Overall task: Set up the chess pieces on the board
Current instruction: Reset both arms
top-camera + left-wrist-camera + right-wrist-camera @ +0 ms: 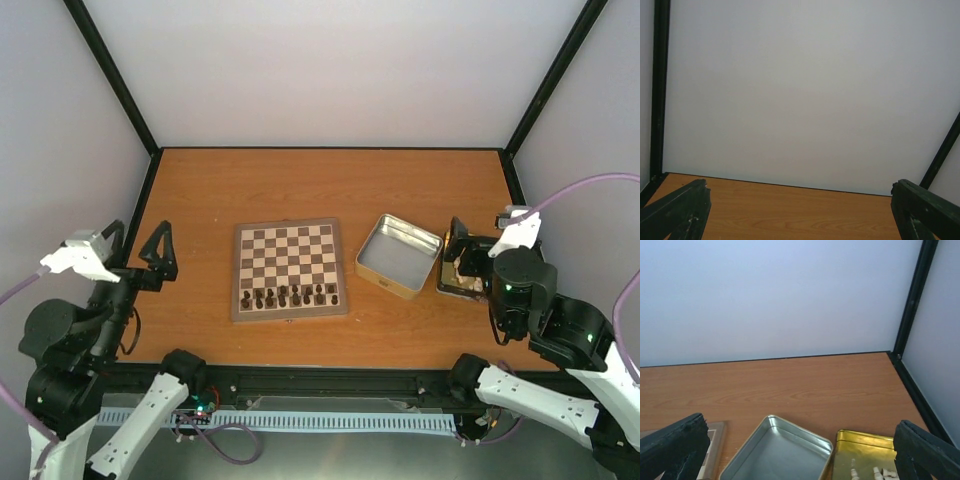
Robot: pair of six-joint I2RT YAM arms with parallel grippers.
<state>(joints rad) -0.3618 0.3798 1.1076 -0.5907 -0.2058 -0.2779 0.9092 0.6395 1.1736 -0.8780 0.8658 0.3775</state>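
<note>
The board [290, 262] lies flat in the middle of the table. A row of dark brown chess pieces [290, 295] stands along its near edge, with a few more just behind them. Cream-white pieces [882, 473] lie in the gold tin [865, 455]. My right gripper [477, 250] hovers over the gold tin [452, 283], open and empty; in the right wrist view its gap [800, 427] is wide. My left gripper [138, 250] is open and empty, left of the board, and in its own view [800, 186] it sees only table and wall.
An empty silver tin [398, 256] sits between the board and the gold tin; it also shows in the right wrist view [775, 455], with the board's corner [714, 442] beside it. Black frame posts and white walls enclose the table.
</note>
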